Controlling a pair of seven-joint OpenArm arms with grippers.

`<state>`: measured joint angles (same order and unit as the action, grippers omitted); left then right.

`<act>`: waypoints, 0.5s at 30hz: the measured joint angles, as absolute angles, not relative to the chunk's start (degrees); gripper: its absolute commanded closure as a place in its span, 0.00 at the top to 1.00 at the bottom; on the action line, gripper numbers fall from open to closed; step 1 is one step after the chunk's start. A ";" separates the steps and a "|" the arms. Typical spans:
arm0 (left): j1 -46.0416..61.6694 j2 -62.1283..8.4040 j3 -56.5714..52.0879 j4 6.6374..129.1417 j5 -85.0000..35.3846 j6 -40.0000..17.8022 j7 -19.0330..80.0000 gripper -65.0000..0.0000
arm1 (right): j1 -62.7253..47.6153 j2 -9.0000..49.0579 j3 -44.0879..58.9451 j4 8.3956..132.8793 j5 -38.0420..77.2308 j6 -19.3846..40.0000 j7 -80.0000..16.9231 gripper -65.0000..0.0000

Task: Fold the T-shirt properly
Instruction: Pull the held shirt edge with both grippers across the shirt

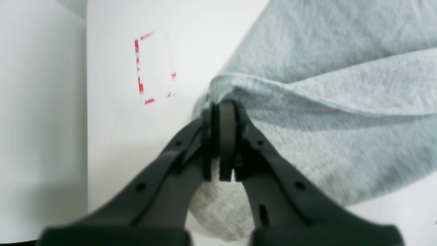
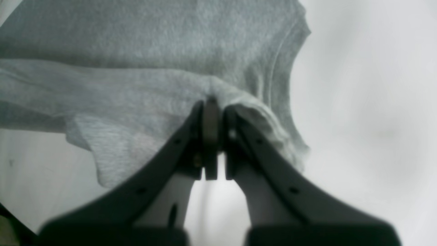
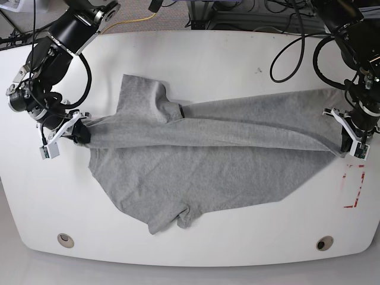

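Now both jaws clenched on opposite ends of the T-shirt point(image 3: 202, 160), its folded edge stretched between.

The T-shirt point(image 3: 202, 172) is soft heather-grey knit cloth, matt, with a fine flecked weave and a slightly fuzzy nap; a stitched hem runs along one sleeve edge at about 2 o'clock in the right wrist view. The tabletop point(image 3: 196, 59) is smooth, white and faintly glossy, with soft reflections. At 4 o'clock on it are strips of worn red tape point(image 3: 355, 187), patchy and peeling. The left hand point(image 1: 223, 109) and right hand point(image 2: 213, 102) are dark matt plastic, with smooth fingers and duller rubbery-looking pads pinching the cloth.
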<state>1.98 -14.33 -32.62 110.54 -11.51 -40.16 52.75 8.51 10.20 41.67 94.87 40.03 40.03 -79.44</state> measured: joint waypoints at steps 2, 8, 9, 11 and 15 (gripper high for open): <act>1.87 -14.33 -32.62 110.52 -11.46 -40.16 52.71 0.00 | 9.67 10.66 41.98 91.33 39.38 39.92 -79.11 0.00; 2.07 -14.35 -32.64 110.41 -11.55 -40.14 52.69 0.00 | 12.62 11.94 41.85 85.19 39.27 39.90 -79.11 0.00; 2.11 -14.33 -32.73 110.41 -11.51 -40.16 52.73 0.00 | 12.67 11.94 41.71 85.17 39.62 39.90 -78.91 0.00; 2.20 -14.37 -32.73 110.41 -11.51 -40.16 52.71 0.00 | 12.49 11.97 41.74 85.17 40.14 39.92 -78.83 0.00; 2.24 -14.39 -32.73 110.41 -11.60 -40.14 52.69 0.00 | 11.14 12.45 41.91 85.17 40.32 39.92 -79.81 0.00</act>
<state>2.24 -14.39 -32.73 110.41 -11.60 -40.14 52.69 11.14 12.45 41.91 85.17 40.32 39.92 -79.81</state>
